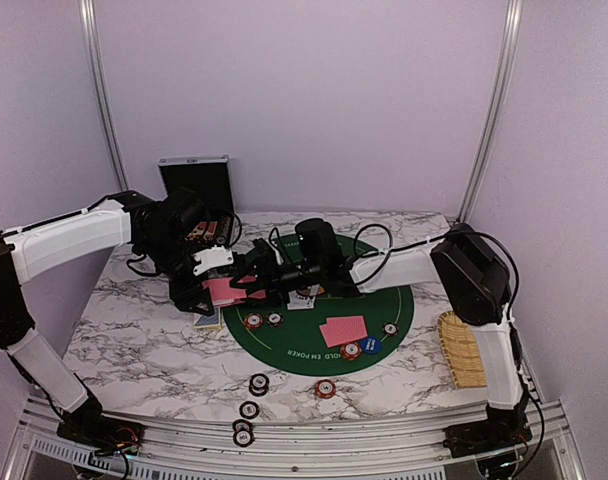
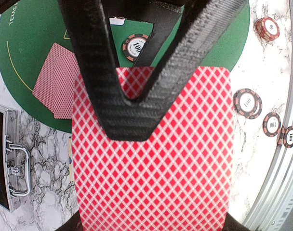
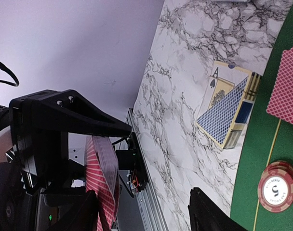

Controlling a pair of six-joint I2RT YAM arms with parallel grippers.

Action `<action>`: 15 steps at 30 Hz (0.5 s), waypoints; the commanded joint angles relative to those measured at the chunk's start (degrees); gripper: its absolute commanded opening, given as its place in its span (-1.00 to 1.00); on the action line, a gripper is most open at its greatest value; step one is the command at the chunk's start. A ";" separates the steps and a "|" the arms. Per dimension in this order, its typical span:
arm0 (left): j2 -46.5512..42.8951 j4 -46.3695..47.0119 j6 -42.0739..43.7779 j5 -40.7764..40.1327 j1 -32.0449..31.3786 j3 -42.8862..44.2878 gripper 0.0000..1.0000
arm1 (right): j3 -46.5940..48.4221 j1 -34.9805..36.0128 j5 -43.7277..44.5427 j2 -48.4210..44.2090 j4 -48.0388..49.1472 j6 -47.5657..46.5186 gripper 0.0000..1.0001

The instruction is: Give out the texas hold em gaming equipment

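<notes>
My left gripper [image 1: 206,290] [image 2: 151,224] is shut on a stack of pink-red-backed playing cards [image 1: 222,290] [image 2: 151,163], held above the left edge of the green poker mat [image 1: 384,300]. My right gripper [image 1: 264,282] [image 3: 142,192] is open right at that stack. One of its black fingers [image 2: 129,115] lies across the top card, and the cards [image 3: 100,173] sit beside that finger in the right wrist view. More face-down cards [image 1: 343,330] [image 2: 55,84] lie on the mat. Striped poker chips [image 1: 253,321] [image 2: 136,46] [image 3: 277,186] and a blue button disc [image 1: 370,345] also rest there.
Several chips [image 1: 259,383] [image 2: 247,103] lie on the marble near the front rail. A blue card box [image 1: 209,320] [image 3: 228,113] lies left of the mat. The black case [image 1: 196,185] [image 2: 11,163] stands open at the back left. A bamboo tray [image 1: 462,348] sits at the right edge.
</notes>
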 commanded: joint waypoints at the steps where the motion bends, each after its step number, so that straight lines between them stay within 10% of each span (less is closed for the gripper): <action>1: -0.27 0.18 0.17 0.68 0.03 1.85 -1.00 | -1.82 -0.26 -0.02 -3.34 0.19 -0.14 0.18; 15: -0.51 0.22 -0.02 0.56 0.03 1.38 -1.00 | -4.91 -0.73 -0.90 -7.25 7.26 4.87 -0.30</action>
